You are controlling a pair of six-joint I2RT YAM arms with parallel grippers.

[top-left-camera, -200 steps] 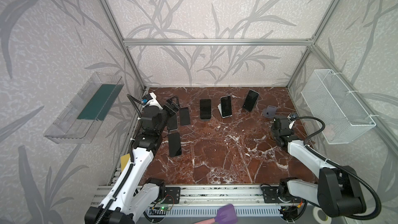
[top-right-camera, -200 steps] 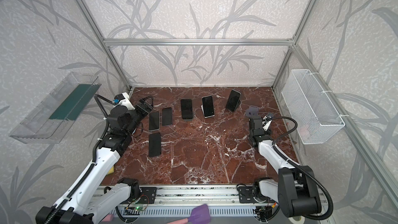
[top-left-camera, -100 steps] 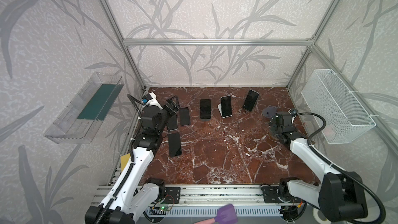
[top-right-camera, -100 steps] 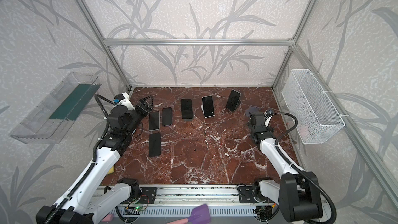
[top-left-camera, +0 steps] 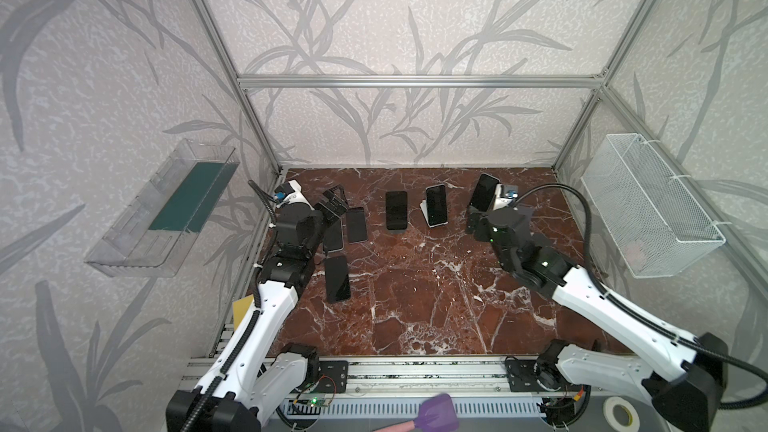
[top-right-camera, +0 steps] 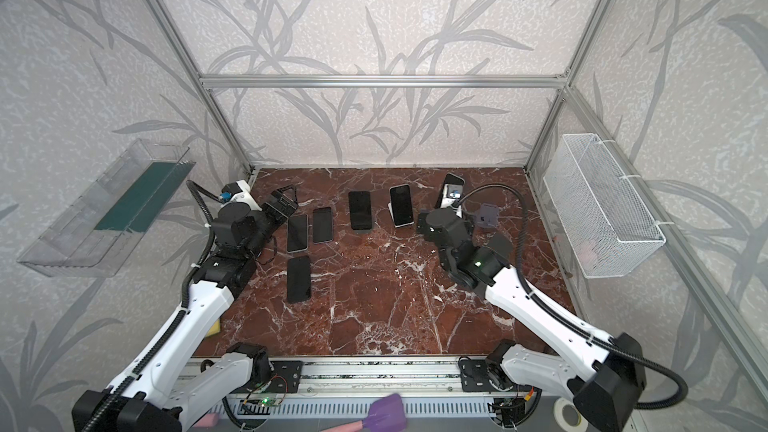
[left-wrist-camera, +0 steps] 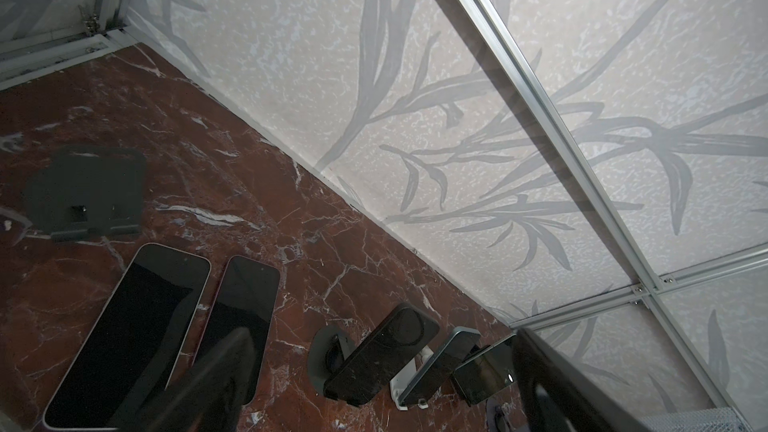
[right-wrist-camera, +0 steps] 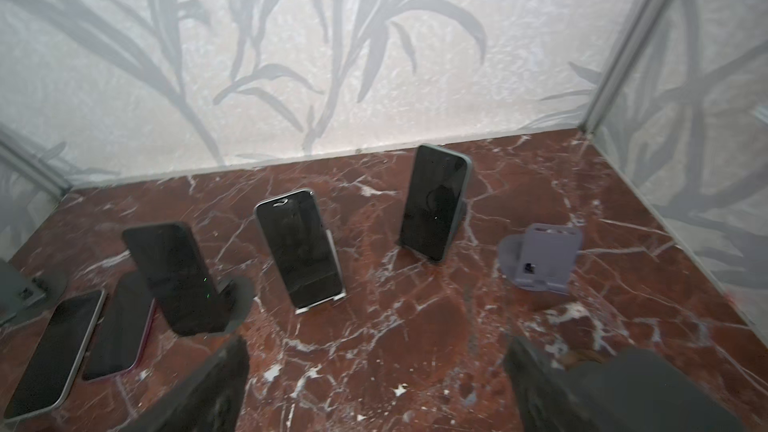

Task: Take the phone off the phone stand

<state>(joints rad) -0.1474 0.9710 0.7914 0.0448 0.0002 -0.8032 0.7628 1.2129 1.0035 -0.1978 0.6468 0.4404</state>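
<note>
Three dark phones [top-left-camera: 435, 204] lean upright on stands along the back: one on a dark round stand [top-left-camera: 396, 209] [right-wrist-camera: 174, 276], one on a white stand [right-wrist-camera: 299, 251], and the rightmost phone [top-left-camera: 483, 192] [right-wrist-camera: 436, 201]. My right gripper [top-left-camera: 476, 222] [right-wrist-camera: 374, 388] hovers open just in front of the rightmost phone, with nothing between its fingers. An empty purple-grey stand [top-right-camera: 487, 216] [right-wrist-camera: 540, 257] sits to the right of it. My left gripper [top-left-camera: 332, 207] [left-wrist-camera: 382, 367] is open and empty at the back left, above flat phones.
Three phones lie flat on the marble at the left [top-left-camera: 356, 224] [top-left-camera: 333, 234] [top-left-camera: 337, 278]. An empty dark stand [left-wrist-camera: 83, 193] stands near the back left corner. A wire basket [top-left-camera: 648, 209] hangs on the right wall, a clear tray [top-left-camera: 166, 214] on the left.
My right gripper has swung left and back, from beside the purple-grey stand to the rightmost phone, and opened. My left gripper's jaws have widened; that arm stayed in place.
</note>
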